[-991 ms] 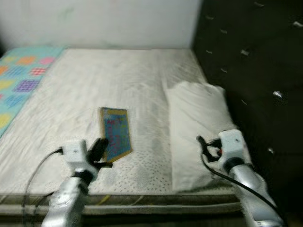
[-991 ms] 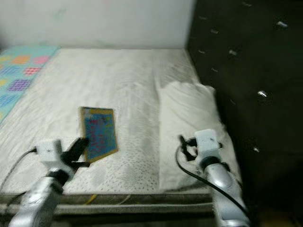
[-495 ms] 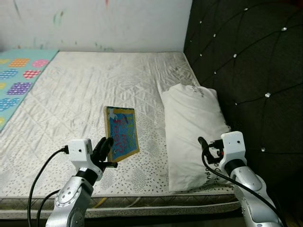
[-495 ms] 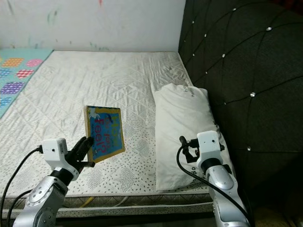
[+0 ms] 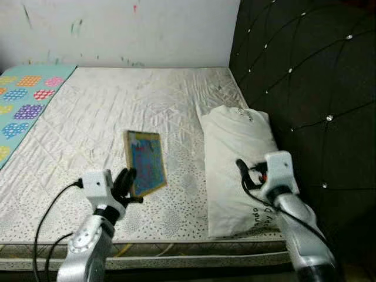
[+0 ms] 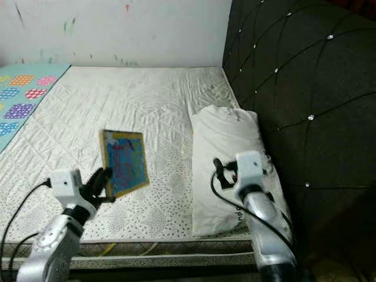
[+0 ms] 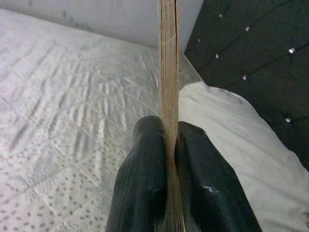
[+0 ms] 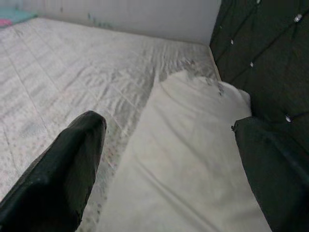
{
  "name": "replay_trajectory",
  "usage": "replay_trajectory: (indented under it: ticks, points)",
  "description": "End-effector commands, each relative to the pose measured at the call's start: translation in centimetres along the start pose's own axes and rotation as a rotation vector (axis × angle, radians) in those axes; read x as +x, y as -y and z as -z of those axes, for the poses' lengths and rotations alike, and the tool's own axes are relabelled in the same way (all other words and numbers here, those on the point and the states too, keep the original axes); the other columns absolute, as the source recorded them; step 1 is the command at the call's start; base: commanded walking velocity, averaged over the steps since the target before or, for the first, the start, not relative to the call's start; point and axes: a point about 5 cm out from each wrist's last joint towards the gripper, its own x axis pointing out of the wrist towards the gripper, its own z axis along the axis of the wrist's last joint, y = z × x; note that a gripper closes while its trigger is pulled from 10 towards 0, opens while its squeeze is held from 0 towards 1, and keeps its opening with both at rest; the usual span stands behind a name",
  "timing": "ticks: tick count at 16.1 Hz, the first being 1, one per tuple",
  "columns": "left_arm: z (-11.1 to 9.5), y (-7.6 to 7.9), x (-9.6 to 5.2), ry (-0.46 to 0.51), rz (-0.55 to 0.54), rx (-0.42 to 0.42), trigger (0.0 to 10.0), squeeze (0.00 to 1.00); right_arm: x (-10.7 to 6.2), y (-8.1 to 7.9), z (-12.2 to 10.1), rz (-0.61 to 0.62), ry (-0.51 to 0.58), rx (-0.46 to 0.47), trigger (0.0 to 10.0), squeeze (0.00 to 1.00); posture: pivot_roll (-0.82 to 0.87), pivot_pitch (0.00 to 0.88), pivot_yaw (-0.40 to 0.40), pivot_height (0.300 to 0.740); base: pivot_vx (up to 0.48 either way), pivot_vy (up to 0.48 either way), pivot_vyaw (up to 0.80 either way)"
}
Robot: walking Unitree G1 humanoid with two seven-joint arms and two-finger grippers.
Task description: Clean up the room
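The book [image 5: 145, 163] has a blue cover with reddish lettering across it, but the letters are too blurred to read. The white pillow [image 5: 241, 158] carries small dark print near its far end [image 5: 243, 114] and more along its near edge, beside the mattress border [image 5: 257, 211]; that near print may begin "ando", though it cannot be read with certainty. No other text, number or sign can be made out.

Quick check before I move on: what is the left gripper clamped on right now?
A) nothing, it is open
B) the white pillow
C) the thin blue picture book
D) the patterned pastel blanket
C. The left gripper has both black fingers pressed against the edge of the thin blue picture book, held upright above the white quilted mattress.
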Motion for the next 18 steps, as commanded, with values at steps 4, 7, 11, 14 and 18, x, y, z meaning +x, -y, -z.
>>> replay_trajectory:
  ticks: [4, 7, 11, 14, 18]
  points:
    - [-2.2, -1.2, 1.0, 0.078, -0.024, 0.058, 10.0, 0.00, 2.2, -0.3, -1.5, 0.031, 0.055, 0.056, 10.0, 0.00, -0.05, 0.000, 0.041, 0.740, 0.000, 0.000, 0.00]
    - [-2.7, -1.5, 1.6, 0.096, -0.032, 0.068, 10.0, 0.00, 2.7, -0.4, -1.2, 0.034, 0.038, 0.039, 10.0, 0.00, -0.04, 0.000, 0.037, 0.740, 0.000, 0.000, 0.00]
    - [-2.3, -1.7, 1.1, 0.134, -0.102, 0.036, 10.0, 0.00, 3.0, -1.3, -0.6, -0.083, -0.018, -0.028, 10.0, 0.00, 0.00, 0.000, -0.082, 0.740, 0.000, 0.000, 0.00]
    - [-1.7, -1.8, 0.2, 0.158, -0.163, -0.001, 10.0, 0.00, 3.6, -1.3, -1.0, -0.160, -0.034, -0.086, 10.0, 0.00, 0.02, 0.000, -0.183, 0.740, 0.000, 0.000, 0.00]
    - [-1.8, -1.9, 0.1, 0.177, -0.183, -0.001, 10.0, 0.00, 3.9, -1.4, -1.3, -0.176, -0.029, -0.099, 10.0, 0.00, 0.00, 0.000, -0.160, 0.740, 0.000, 0.000, 0.00]
